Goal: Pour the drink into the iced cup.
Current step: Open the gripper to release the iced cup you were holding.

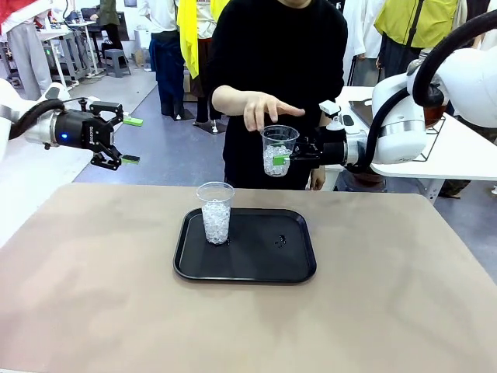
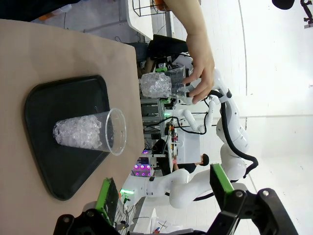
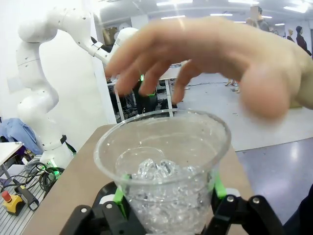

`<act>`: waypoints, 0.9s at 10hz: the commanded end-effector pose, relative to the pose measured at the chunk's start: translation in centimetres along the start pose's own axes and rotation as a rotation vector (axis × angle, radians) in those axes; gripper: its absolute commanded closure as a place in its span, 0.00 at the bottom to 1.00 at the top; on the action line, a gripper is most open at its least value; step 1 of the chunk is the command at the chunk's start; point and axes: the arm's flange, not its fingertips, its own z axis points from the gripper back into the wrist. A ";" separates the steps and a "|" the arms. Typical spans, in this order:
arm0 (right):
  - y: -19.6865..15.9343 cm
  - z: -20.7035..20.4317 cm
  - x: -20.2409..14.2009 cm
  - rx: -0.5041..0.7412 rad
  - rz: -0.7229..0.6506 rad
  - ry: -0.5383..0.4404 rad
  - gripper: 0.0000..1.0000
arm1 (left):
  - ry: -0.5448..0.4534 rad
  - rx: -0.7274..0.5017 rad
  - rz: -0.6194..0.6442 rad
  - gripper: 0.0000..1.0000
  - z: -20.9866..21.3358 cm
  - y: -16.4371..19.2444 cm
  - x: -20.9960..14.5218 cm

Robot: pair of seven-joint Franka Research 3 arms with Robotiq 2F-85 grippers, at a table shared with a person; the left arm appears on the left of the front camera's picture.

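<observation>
Tan matte desk (image 1: 93, 311) is noted nearest, smooth and flat. On it a black tray (image 1: 256, 264) with rounded corners, a raised rim and a slight gloss is set. A tray cup (image 1: 216, 214) of thin clear plastic, tapered, is stood upright near the tray's left end and is filled most of the way with lumpy clear ice. Beyond the desk's far edge a held cup (image 1: 279, 151) of the same clear plastic, about half full of ice, is clamped at its lower wall by the right pincer (image 1: 281, 158), with green pads pressed to either side. Its long axis is set vertical, mouth up, narrow base down. A person's hand (image 1: 260, 109) is spread just above its rim. The left pincer (image 1: 131, 141) is seen released, jaws wide, at far left, well apart from both cups.
</observation>
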 end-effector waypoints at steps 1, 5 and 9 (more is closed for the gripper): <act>0.3 -0.1 0.2 0.001 0.010 -0.002 0.22 | -0.005 -0.006 -0.008 0.00 0.1 -0.2 0.0; 0.3 -0.1 0.2 0.001 0.010 -0.002 0.22 | -0.005 -0.006 -0.008 0.00 0.1 -0.2 0.0; 0.3 -0.1 0.2 0.001 0.010 -0.002 0.22 | -0.005 -0.006 -0.008 0.00 0.1 -0.2 0.0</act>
